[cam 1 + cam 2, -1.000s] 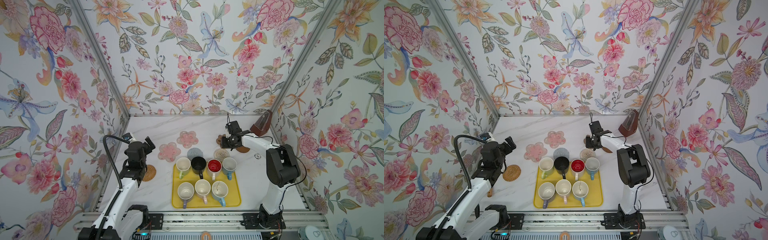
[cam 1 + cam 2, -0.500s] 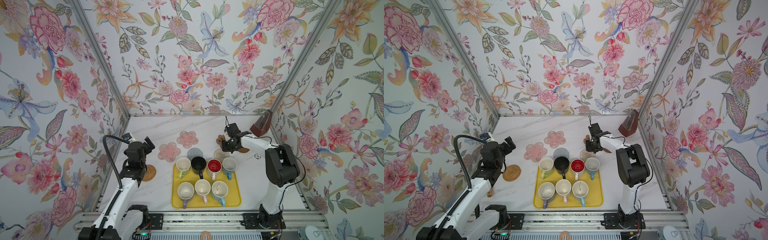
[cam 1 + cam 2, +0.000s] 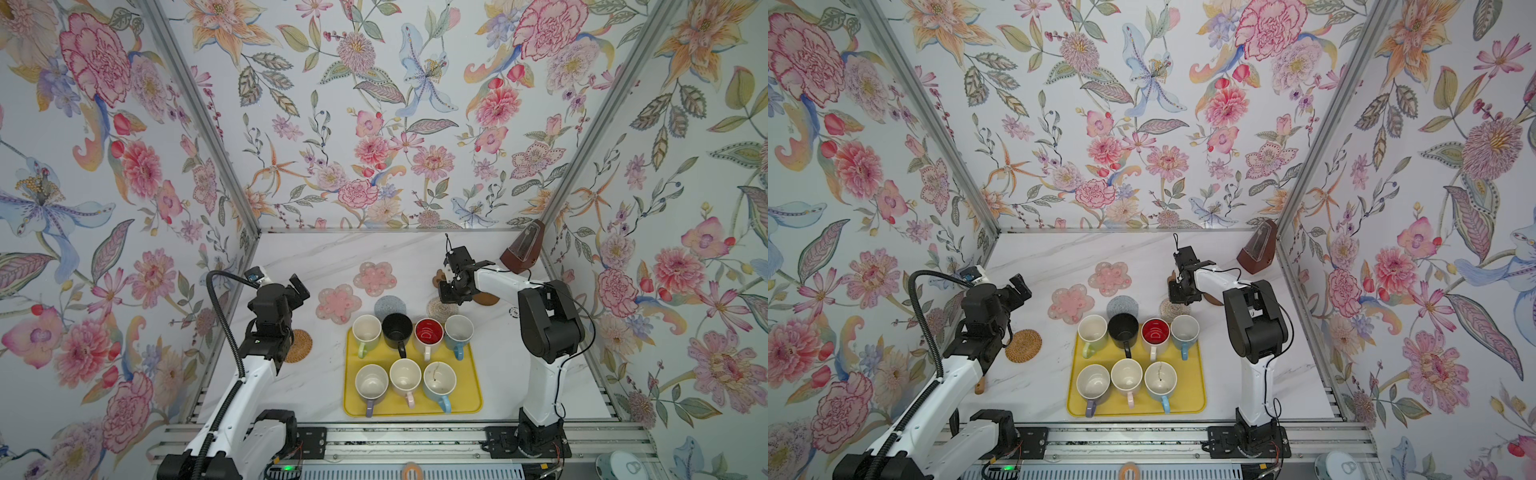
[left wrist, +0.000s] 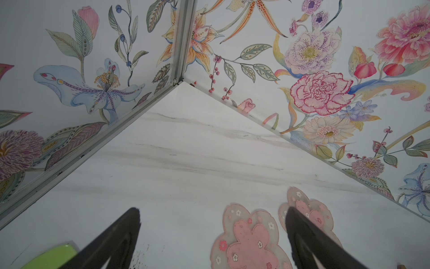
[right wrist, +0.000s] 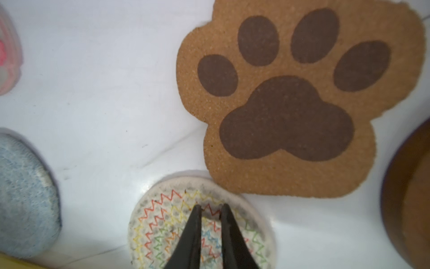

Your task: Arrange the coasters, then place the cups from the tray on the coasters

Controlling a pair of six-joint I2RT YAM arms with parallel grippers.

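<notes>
**Above the tray's upper edge: freeing the woven coaster**

Across the lower middle of both top views, the white bench carries the yellow tray. All seven cups are on it, so we judge we are in the coaster-arranging stage.

Above the tray lie two pink flower coasters and a grey coaster. Right of centre, the beige woven coaster sits just beside the tray's upper edge. In the right wrist view it touches the paw-print coaster; whether they overlap we cannot tell. A dark wooden coaster shows at that frame's right edge.

Our right fingers are drawn almost together on the woven coaster, apparently pinching its weave. Our left fingers stand wide apart over bare bench, holding nothing.

To do this well, we should raise the woven coaster only slightly and draw it off the paw-print one without dragging that along. We should also keep clear of the light blue cup close by, then lay the coaster flat with room for a cup.
</notes>
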